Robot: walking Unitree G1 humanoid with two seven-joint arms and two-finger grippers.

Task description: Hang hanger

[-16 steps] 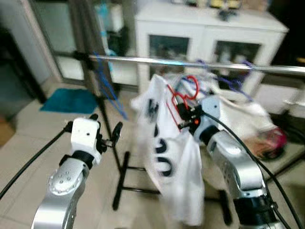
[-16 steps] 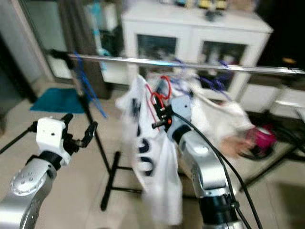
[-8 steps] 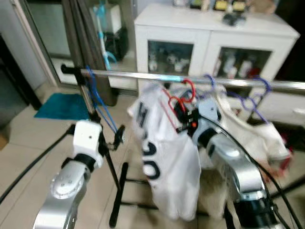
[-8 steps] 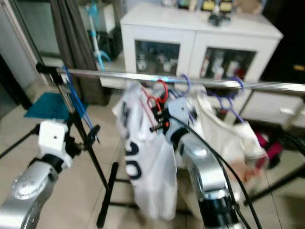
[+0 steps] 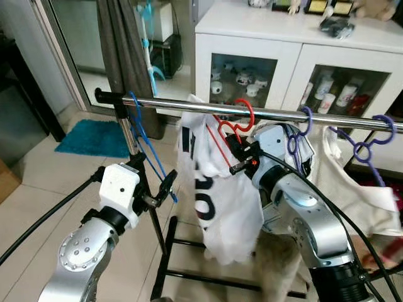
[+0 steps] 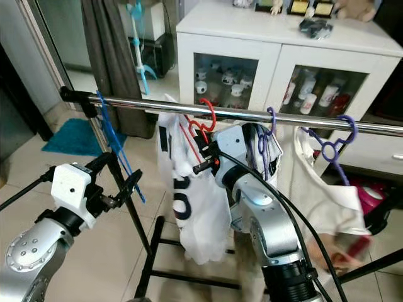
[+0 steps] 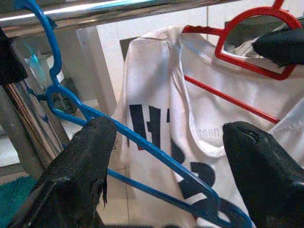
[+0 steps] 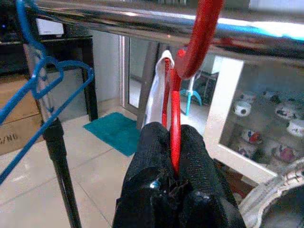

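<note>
White shirt point(image 5: 217, 189) w/ big dark print, partly folded, can't read; other legible text: small 'MAN' on the shirt, 'ND' on a cardboard box.

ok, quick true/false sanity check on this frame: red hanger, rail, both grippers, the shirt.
1. The red hanger's hook is over the metal rail. True.
2. The right gripper is open and clear of the red hanger. False: its fingers are shut on the hanger's red wire just below the hook.
3. The left gripper is shut on the blue hanger. False: its fingers are spread open, with the blue hanger's arm running between them.
4. A white shirt with dark lettering hangs on the red hanger. True.
5. The blue hanger carries a shirt. False: it hangs bare on the rail.
</note>
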